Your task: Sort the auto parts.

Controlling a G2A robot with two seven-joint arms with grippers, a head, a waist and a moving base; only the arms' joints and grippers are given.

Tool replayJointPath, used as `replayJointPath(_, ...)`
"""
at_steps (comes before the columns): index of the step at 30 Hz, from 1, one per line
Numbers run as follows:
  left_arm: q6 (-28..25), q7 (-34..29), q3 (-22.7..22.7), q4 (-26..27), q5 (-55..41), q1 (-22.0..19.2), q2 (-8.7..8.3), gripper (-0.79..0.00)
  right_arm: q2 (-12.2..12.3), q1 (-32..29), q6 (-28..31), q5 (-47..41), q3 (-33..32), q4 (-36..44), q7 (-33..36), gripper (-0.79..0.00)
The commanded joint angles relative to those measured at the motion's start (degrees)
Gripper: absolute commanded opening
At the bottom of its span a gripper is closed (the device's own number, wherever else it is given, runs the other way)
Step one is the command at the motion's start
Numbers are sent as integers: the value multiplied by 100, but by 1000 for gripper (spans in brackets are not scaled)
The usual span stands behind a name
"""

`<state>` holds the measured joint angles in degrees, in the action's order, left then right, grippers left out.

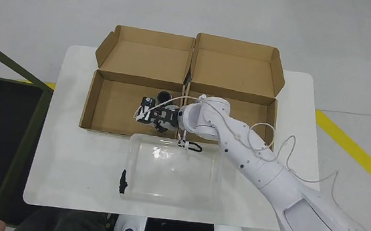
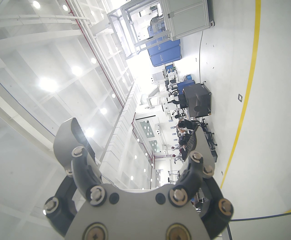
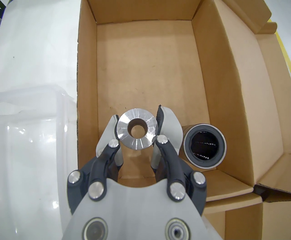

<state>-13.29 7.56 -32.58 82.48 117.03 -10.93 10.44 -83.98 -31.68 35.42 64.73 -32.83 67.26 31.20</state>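
**Q:** Which items are obscured or unclear?

**A:** The right gripper (image 3: 137, 123) covers the flanks of the metal ring (image 3: 148, 122). Only the ring's flat top face and centre bore are visible, and whether it touches the box floor cannot be told. In the top view the arm covers part of the floor of the right box (image 1: 249, 111). A small black piece (image 1: 123, 182) sits at the left wall of the clear container (image 1: 180, 175). Whether it lies inside or outside cannot be told.

**Q:** State of each end effector?

**A:** The right gripper is clenched on the metal ring, with one finger on each side. The left gripper (image 2: 134, 127) points up into the room with its fingers spread and nothing between them.

**Q:** Containers and contents?

**A:** Two cardboard boxes stand side by side on the table (image 1: 69, 138) with their lids folded back. The ring is held at the left box (image 3: 87, 68), near its end next to the right box. A bearing (image 3: 205, 145) stands upright in the same box, with its bore facing up.
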Motion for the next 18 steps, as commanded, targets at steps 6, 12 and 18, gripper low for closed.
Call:
replayJointPath(6,0,0,0,0,0,0,0,0,-139,103,-19,78,168,-325,149,-745)
replayJointPath(12,0,0,0,0,0,0,0,0,-231,144,-32,115,225,-587,160,-650)
replayJointPath(18,0,0,0,0,0,0,0,0,-298,151,25,102,237,-695,170,-536)
